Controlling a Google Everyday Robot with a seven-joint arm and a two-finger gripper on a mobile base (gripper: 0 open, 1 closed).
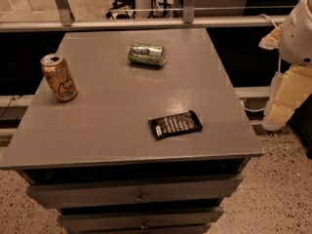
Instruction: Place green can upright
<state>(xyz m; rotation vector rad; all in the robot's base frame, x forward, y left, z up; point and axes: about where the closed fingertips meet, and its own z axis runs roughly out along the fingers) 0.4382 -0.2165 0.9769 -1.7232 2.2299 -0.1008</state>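
The green can [146, 54] has a green-and-white mottled label and silver ends. It lies on its side at the far middle of the grey cabinet top [112, 130], its long axis running left to right. My gripper [286, 100] hangs off the right edge of the cabinet at the right border of the view, below the white arm housing [298, 30]. It is far from the can and holds nothing that I can see.
An orange-gold can [59, 78] with script lettering stands upright near the left edge. A dark snack bar wrapper [175, 124] lies flat at the front right. Drawers [139, 191] sit below the front edge. A metal rail and glass [146, 22] run behind the cabinet.
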